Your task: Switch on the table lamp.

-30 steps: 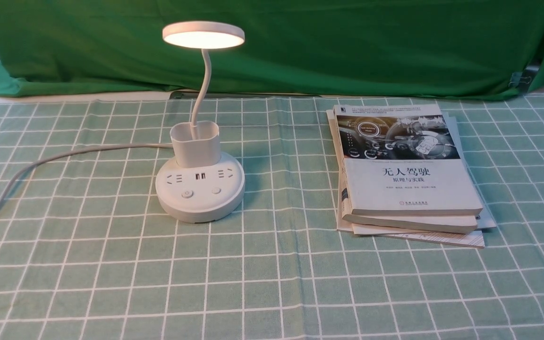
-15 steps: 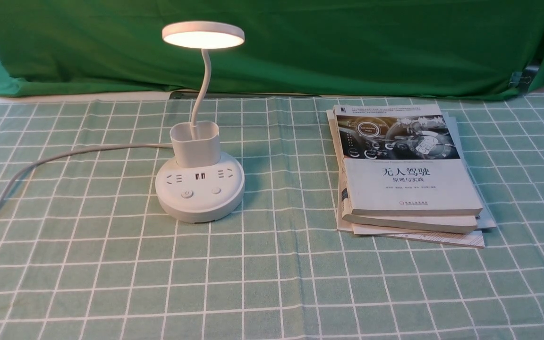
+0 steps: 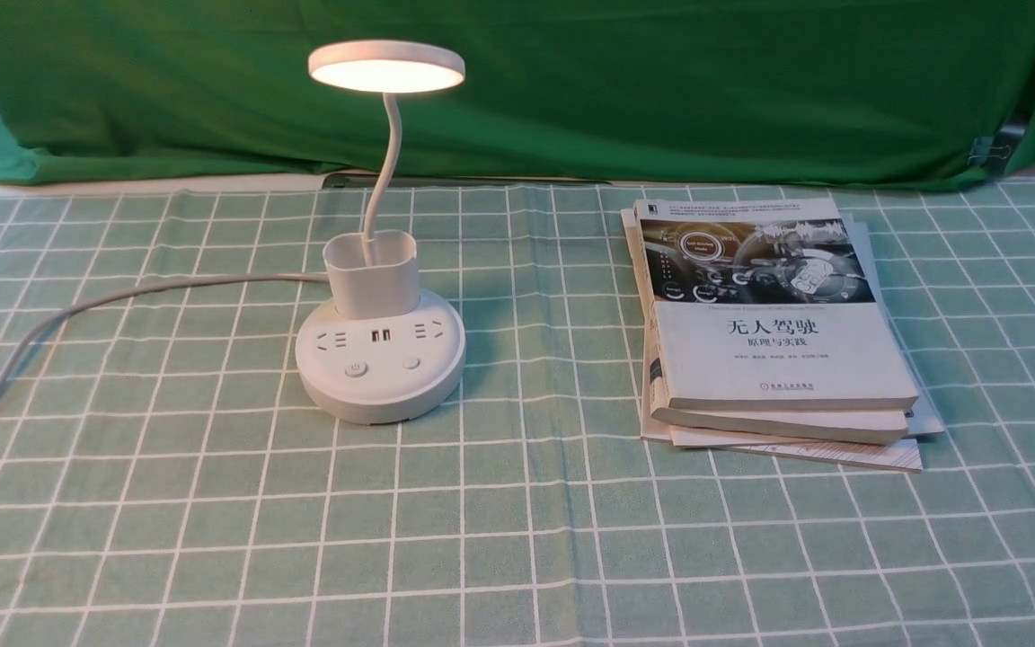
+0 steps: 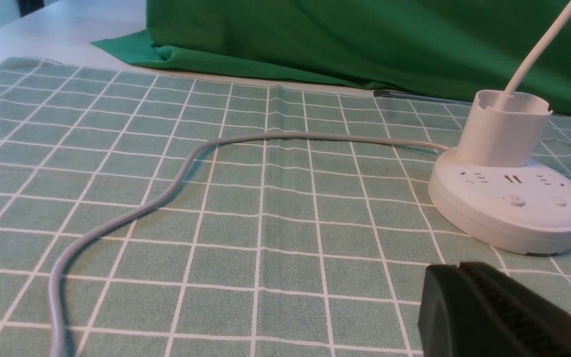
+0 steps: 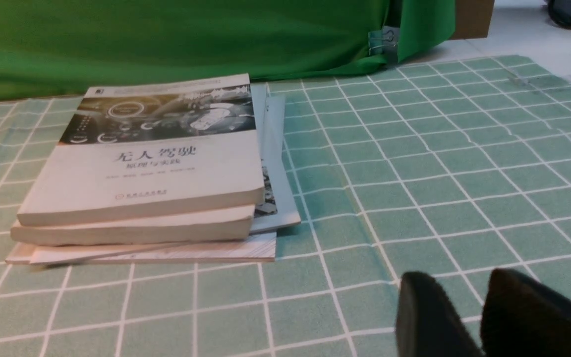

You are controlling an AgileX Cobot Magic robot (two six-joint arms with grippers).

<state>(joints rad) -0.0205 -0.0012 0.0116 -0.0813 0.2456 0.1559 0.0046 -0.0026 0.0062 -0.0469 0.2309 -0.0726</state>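
The table lamp (image 3: 381, 359) stands upright on the checked cloth (image 3: 499, 521) of the worktop, left of the middle; it is farther forward than the left gripper (image 4: 455, 267) and to its right, well apart from it and untouched. The left gripper's two dark fingers are together at the tips, with nothing between them; the right gripper (image 5: 461, 275) has its fingers a little way apart, also holding nothing, and the lamp is out of its wrist view.

The lamp is white and lit, its flat round disc head (image 3: 387, 67) glowing warm underneath; a thin, gently curved neck (image 3: 383, 171) rises from a cup-like holder (image 3: 374, 279) at the back of the round base; the base's top carries sockets, two dark USB ports and two round buttons, the left one bearing a power mark; a grey cord (image 3: 149, 286) curves away to the left. The stack of books (image 3: 782, 350) lies well to the lamp's right; a green curtain (image 3: 571, 90) hangs behind.
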